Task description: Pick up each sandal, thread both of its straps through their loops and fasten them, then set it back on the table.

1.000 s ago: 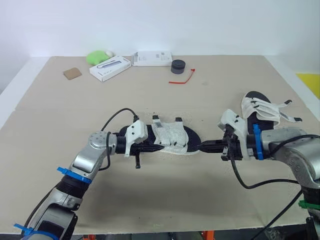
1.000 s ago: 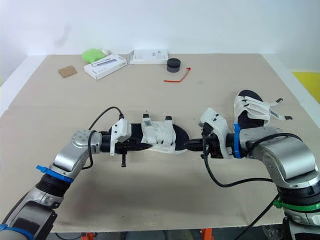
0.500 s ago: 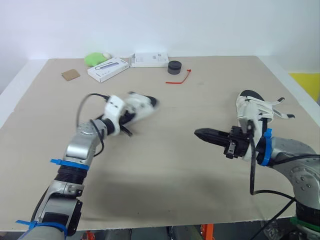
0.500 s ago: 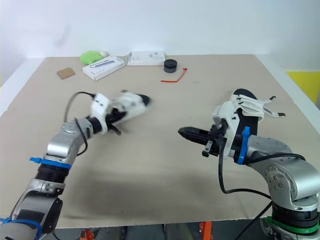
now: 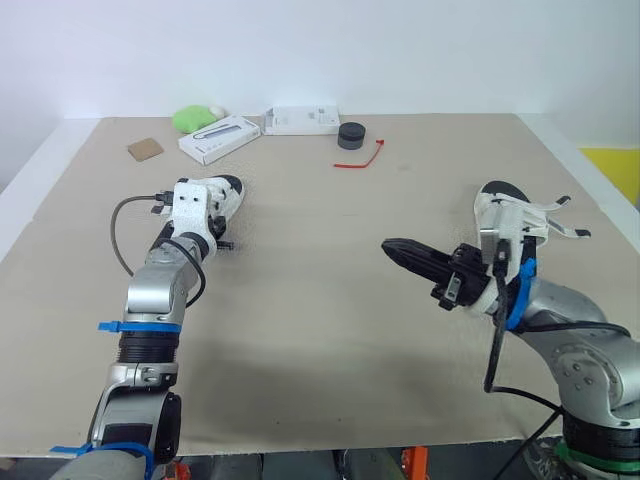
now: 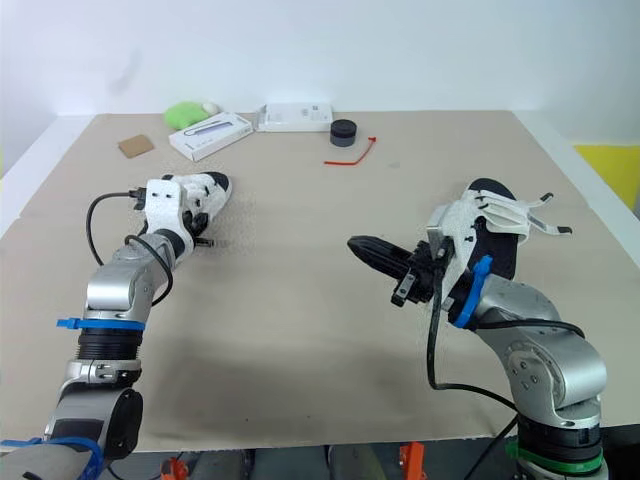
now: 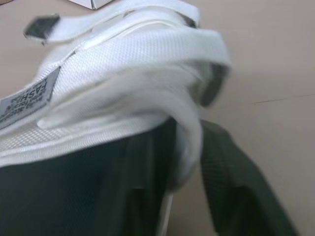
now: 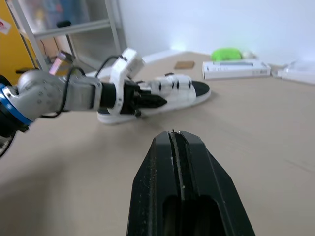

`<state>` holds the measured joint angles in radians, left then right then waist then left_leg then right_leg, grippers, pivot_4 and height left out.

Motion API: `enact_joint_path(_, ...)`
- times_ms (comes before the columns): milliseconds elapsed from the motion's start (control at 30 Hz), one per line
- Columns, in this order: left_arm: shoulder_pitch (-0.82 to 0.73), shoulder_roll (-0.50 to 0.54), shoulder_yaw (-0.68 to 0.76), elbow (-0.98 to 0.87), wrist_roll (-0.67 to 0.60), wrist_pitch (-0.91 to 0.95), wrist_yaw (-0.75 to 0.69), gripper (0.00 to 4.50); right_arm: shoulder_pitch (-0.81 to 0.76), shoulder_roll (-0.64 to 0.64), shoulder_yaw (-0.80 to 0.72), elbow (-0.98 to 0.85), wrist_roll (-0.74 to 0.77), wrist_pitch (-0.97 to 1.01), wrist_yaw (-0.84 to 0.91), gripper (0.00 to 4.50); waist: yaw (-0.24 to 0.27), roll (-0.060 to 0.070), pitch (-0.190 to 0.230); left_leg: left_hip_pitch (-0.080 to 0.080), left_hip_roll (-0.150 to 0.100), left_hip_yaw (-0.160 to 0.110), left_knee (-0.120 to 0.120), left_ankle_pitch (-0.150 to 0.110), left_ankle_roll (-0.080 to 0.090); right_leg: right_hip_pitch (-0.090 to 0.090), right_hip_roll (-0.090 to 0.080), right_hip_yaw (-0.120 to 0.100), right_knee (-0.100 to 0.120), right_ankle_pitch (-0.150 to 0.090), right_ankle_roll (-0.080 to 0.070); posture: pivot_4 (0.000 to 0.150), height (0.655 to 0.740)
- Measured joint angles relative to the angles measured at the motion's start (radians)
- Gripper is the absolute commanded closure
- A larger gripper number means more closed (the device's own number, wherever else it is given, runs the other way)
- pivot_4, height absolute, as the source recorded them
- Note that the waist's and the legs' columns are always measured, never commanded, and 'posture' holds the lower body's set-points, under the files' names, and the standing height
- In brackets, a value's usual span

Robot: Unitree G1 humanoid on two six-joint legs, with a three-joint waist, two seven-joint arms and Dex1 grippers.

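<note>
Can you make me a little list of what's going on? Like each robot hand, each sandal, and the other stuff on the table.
left gripper: opening around one end of the first sandal
first sandal: on the robot's left, low at the table, straps lying across its top
right gripper: shut, empty, pointing toward mid-table
second sandal: on the table at the right, straps sticking out loose
far edge: white box, second white box, green lump, dark round thing, red tie, brown square

left sandal [image 5: 225, 190] and right sandal [image 5: 510, 200]: white straps, black soles; red tie [image 5: 362, 158]; green lump [image 5: 195, 116], maybe sponge.
</note>
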<state>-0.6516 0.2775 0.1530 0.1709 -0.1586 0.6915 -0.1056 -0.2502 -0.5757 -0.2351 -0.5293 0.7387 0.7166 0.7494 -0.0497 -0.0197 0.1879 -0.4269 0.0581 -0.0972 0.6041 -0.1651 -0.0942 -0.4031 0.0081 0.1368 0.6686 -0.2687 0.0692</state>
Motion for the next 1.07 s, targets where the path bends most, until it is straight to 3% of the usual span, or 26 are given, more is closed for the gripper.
enact_joint_path(67, 0.007, -0.006, -0.007, -0.039, -0.001, 0.042, 0.003, 1.45, -0.003, -0.019, 0.034, 0.027, -0.022, -0.008, 0.009, 4.5, 0.001, 0.0, 0.0, 0.0, 0.0, 0.0, 0.0, 0.001, -0.002, 0.0, 0.0, 0.0, 0.0, 0.0, 0.0, 0.15, 0.74)
enact_joint_path(367, 0.133, 0.103, 0.005, -0.302, -0.008, 0.283, -0.017, 1.45, -0.073, -0.029, 0.105, 0.145, -0.068, -0.046, 0.041, 4.5, -0.01, 0.0, 0.0, 0.0, 0.0, 0.0, -0.002, 0.002, -0.004, -0.001, 0.0, 0.0, 0.0, 0.001, 0.0, 0.15, 0.74)
enact_joint_path(533, 0.272, 0.198, 0.041, -0.587, -0.124, 0.426, -0.144, 1.45, -0.103, -0.039, 0.124, 0.199, -0.076, -0.055, 0.081, 4.5, -0.01, -0.001, 0.001, -0.002, 0.0, 0.0, -0.002, 0.002, -0.004, -0.001, -0.001, 0.0, 0.0, 0.001, 0.001, 0.15, 0.74)
enact_joint_path(633, 0.368, 0.256, 0.09, -0.712, -0.228, 0.412, -0.276, 1.45, -0.121, -0.055, 0.125, 0.234, -0.078, -0.063, 0.107, 4.5, -0.01, -0.001, 0.001, -0.001, 0.0, 0.0, -0.002, 0.003, -0.004, -0.001, -0.001, 0.0, 0.0, 0.001, 0.0, 0.15, 0.74)
enact_joint_path(700, 0.419, 0.265, 0.122, -0.736, -0.277, 0.368, -0.349, 1.45, -0.119, -0.065, 0.126, 0.252, -0.083, -0.065, 0.121, 4.5, -0.011, -0.001, 0.001, -0.001, 0.0, 0.0, -0.002, 0.003, -0.004, -0.001, -0.001, 0.0, 0.0, 0.001, 0.0, 0.15, 0.74)
enact_joint_path(767, 0.49, 0.253, 0.218, -0.783, -0.415, 0.293, -0.476, 1.45, -0.086, -0.095, 0.127, 0.264, -0.102, -0.07, 0.147, 4.5, -0.01, -0.001, 0.001, -0.001, 0.0, 0.0, -0.001, 0.003, -0.004, -0.001, -0.001, 0.0, 0.0, 0.001, 0.0, 0.15, 0.74)
enact_joint_path(833, 0.505, 0.248, 0.257, -0.811, -0.463, 0.278, -0.499, 1.45, -0.055, -0.102, 0.135, 0.26, -0.114, -0.08, 0.159, 4.5, -0.007, -0.001, 0.0, -0.001, 0.0, 0.0, -0.001, 0.003, -0.004, -0.001, -0.001, 0.0, 0.0, 0.001, 0.0, 0.15, 0.74)
enact_joint_path(967, 0.673, 0.307, 0.274, -0.823, -0.489, 0.253, -0.557, 1.45, 0.101, -0.123, 0.158, 0.246, -0.147, -0.098, 0.18, 4.5, -0.008, -0.001, 0.0, 0.0, 0.0, 0.001, -0.002, 0.002, -0.002, -0.001, -0.002, 0.0, 0.0, -0.001, -0.001, 0.15, 0.74)
enact_joint_path(1067, 0.715, 0.32, 0.273, -0.806, -0.506, 0.235, -0.585, 1.45, 0.121, -0.123, 0.163, 0.24, -0.155, -0.101, 0.179, 4.5, -0.009, -0.001, 0.0, 0.0, 0.0, 0.002, -0.001, 0.002, -0.003, -0.002, -0.002, 0.0, 0.0, 0.0, -0.003, 0.15, 0.74)
